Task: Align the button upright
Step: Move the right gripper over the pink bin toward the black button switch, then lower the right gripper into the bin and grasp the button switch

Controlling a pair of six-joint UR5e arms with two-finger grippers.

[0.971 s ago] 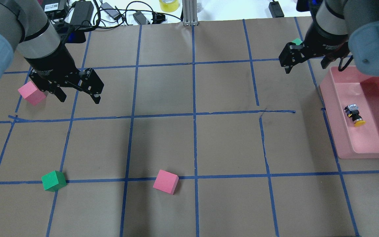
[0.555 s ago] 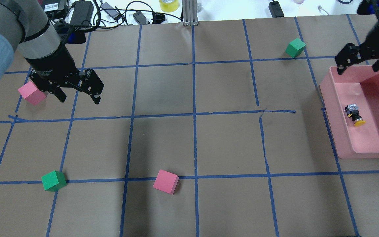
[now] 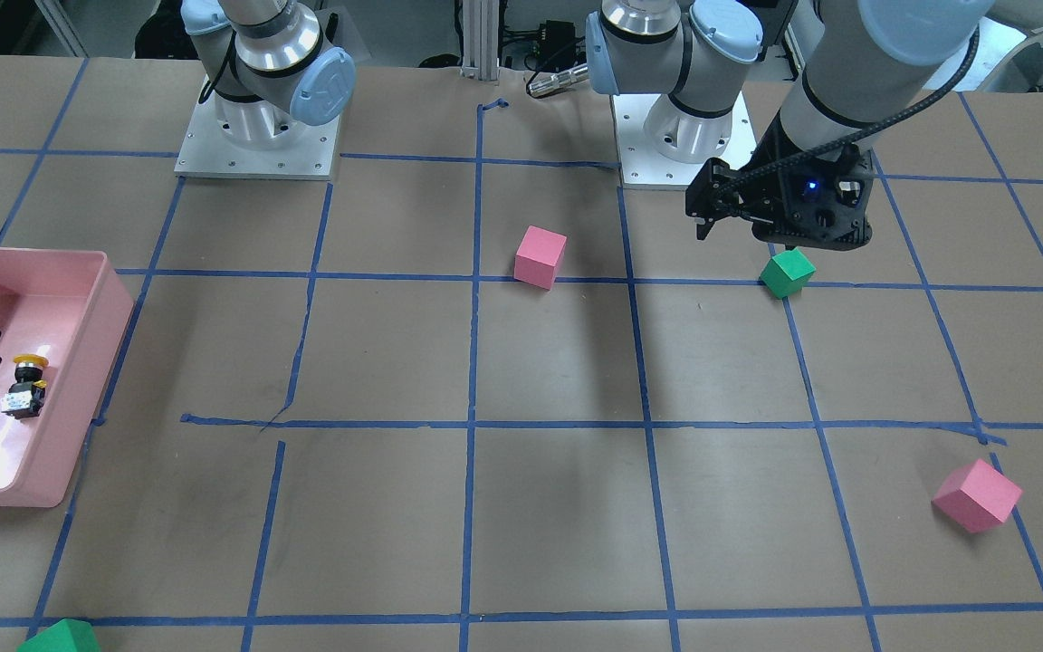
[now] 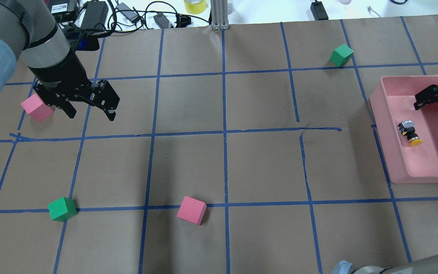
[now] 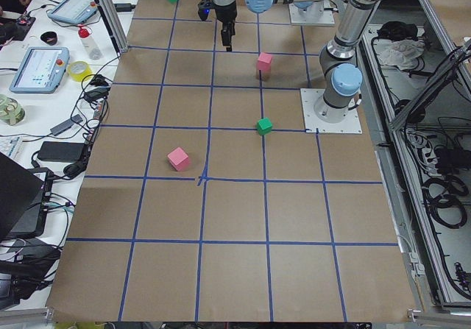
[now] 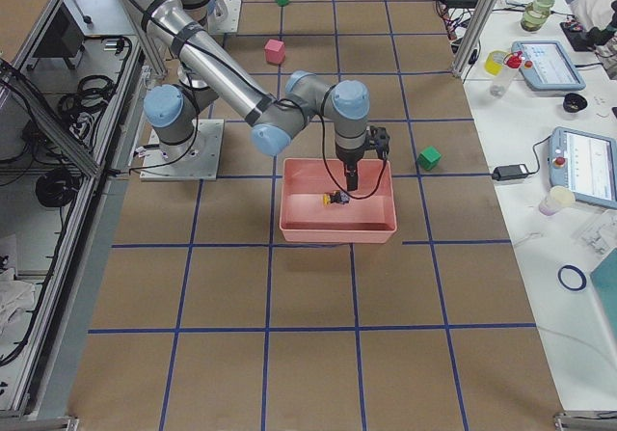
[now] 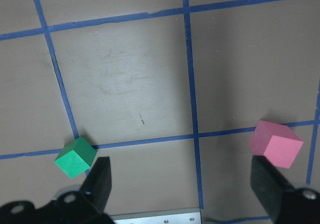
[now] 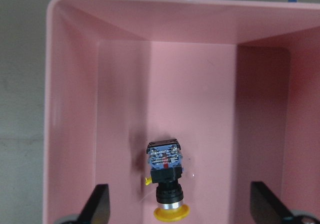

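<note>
The button [image 4: 410,133] lies on its side on the floor of the pink tray [image 4: 384,125] at the table's right, its yellow cap pointing toward the robot. In the right wrist view the button [image 8: 165,176] lies between and just ahead of my right gripper's fingers [image 8: 98,204], which stand wide apart. My right gripper [image 6: 352,175] is open and empty, hovering over the tray; both fingers show in the overhead view. My left gripper [image 4: 91,114] is open and empty, held above the table's left part, far from the button.
Loose cubes lie on the taped brown table: a pink one [image 4: 36,107] beside the left gripper, a green one [image 4: 62,209], a pink one [image 4: 191,210] and a green one [image 4: 341,54]. Cables and a tape roll [image 4: 195,5] line the far edge.
My right gripper has moved right from beside the far green cube to above the pink tray, near the button. The left arm and the button have not moved.
</note>
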